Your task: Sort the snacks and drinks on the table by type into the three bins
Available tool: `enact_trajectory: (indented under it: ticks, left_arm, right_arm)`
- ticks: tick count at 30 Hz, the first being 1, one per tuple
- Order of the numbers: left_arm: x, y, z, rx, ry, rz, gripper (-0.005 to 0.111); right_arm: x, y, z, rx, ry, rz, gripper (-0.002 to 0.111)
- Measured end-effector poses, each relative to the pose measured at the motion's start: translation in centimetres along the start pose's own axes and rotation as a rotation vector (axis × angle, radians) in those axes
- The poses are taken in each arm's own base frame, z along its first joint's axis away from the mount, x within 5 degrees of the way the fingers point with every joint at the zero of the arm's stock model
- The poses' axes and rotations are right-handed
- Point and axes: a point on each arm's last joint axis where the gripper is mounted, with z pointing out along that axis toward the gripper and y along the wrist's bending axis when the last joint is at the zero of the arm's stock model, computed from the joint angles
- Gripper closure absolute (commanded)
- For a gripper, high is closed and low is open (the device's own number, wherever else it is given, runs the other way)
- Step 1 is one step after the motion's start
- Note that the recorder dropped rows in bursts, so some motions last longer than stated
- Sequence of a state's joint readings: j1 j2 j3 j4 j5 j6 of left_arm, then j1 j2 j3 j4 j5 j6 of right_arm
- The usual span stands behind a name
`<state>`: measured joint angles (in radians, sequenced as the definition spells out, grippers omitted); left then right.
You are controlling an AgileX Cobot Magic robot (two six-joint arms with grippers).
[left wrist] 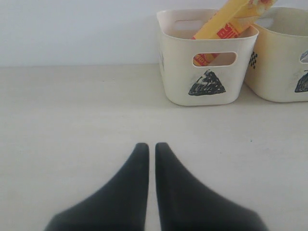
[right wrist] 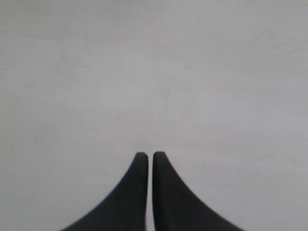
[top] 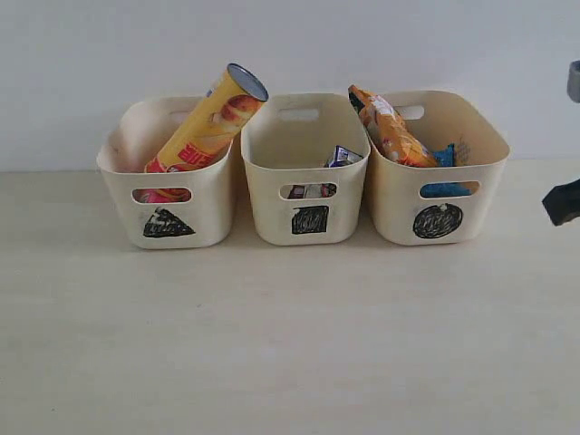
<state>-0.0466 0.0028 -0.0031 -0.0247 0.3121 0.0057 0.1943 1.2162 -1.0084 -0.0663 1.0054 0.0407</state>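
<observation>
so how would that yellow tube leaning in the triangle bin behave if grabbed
The yellow tube looks like a rigid cylinder, so it probably keeps its shape when gripped. It leans on the rim of the triangle bin with its top sticking out, so a nudge may slide or tip it. Laid flat, it would likely roll.

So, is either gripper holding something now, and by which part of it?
Nothing is held. The left gripper and the right gripper both have their jaws shut, with nothing between them.

tube (top: pixel 210 122) in left bin (top: pixel 122 195), carton (top: pixel 343 156) in middle bin (top: pixel 267 204), bags (top: pixel 396 138) in right bin (top: pixel 394 213)
</observation>
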Motion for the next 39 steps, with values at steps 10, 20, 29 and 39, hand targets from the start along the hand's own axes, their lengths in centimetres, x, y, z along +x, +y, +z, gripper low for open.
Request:
enact_trajectory:
  ticks: [10,20,29,39]
  left_arm:
    - [0.0,0.0,0.0,0.0,0.0,0.0,0.102]
    - [0.0,0.0,0.0,0.0,0.0,0.0,0.102]
    - [0.0,0.0,0.0,0.0,0.0,0.0,0.102]
    - [0.0,0.0,0.0,0.0,0.0,0.0,0.102]
  right_arm:
    - [0.0,0.0,-0.4,-0.008,-0.034,0.025,0.109]
    - [1.1,-0.6,-2.2,0.039,-0.228,-0.006,0.109]
    - [7.0,-1.5,-4.0,0.106,-0.409,-0.015,0.109]
    - [12.4,-2.3,-3.2,0.182,-0.507,0.038,0.109]
